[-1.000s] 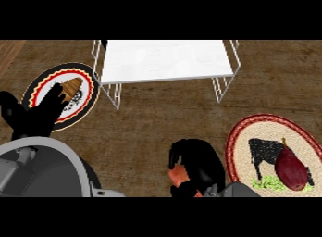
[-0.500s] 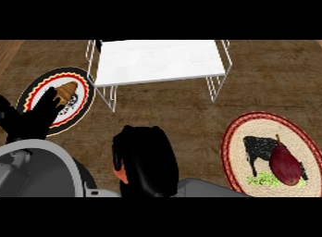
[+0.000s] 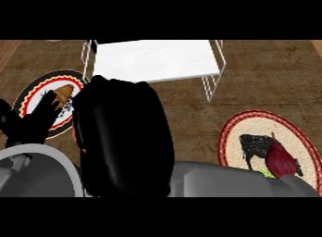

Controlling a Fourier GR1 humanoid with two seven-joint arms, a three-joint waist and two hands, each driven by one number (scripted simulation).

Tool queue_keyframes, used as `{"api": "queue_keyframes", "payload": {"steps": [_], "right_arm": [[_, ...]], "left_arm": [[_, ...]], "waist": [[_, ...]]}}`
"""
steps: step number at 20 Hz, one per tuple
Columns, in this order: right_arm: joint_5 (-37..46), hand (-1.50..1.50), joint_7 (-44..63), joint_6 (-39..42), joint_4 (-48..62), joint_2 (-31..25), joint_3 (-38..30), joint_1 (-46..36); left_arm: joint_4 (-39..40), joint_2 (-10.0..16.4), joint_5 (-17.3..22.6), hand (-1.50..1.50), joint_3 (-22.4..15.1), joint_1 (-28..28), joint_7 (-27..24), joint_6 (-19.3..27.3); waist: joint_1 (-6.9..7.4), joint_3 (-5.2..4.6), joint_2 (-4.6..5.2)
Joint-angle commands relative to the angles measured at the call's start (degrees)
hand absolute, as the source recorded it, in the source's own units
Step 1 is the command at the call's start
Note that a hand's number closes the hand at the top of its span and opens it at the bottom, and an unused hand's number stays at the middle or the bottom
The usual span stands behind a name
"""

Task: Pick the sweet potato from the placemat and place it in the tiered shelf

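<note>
The right hand (image 3: 123,139) fills mid-view as a dark mass; open or closed, I cannot tell. The sweet potato (image 3: 281,159) lies well to its right, untouched, on the cow-print placemat (image 3: 233,132). Beyond the hand stands the tiered shelf (image 3: 157,60), with bare counter (image 3: 188,115) between. The left hand (image 3: 27,122) rests open at far left.

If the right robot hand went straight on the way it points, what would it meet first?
Probably the shelf: the right robot hand points toward its white top. Depth is unclear; it might pass above.
</note>
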Motion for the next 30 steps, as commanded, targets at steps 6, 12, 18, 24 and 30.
{"api": "queue_keyframes", "payload": {"steps": [6,12,18,24,30], "right_arm": [[-1.81,1.5,10.42,5.54,6.26,0.88,-16.24,-14.81],[-1.8,1.5,4.5,5.41,17.1,-0.3,-24.55,-21.52],[-4.14,1.5,-2.58,8.46,24.48,-3.79,-29.72,-24.85],[-6.59,1.5,-9.44,11.21,35.04,-5.74,-32.49,-29.05],[-4.88,1.5,-18.0,8.85,41.98,-6.95,-32.25,-27.22]], "left_arm": [[1.24,-3.11,-0.19,0.0,-3.88,4.97,-0.21,-0.91],[0.13,-4.79,-1.01,0.0,-5.86,5.03,-0.89,0.04],[2.99,-3.06,-0.98,0.0,-4.82,5.01,-1.9,-1.36],[0.41,-3.36,-0.95,0.0,-5.67,5.78,-2.7,-0.7],[-0.48,-2.79,0.22,0.0,-5.37,3.69,0.28,-0.63]], "waist": [[-0.71,-1.27,0.73],[-0.18,-1.29,1.28],[-0.43,-1.26,1.56],[0.84,-1.28,1.67],[0.8,-1.23,1.9]]}}
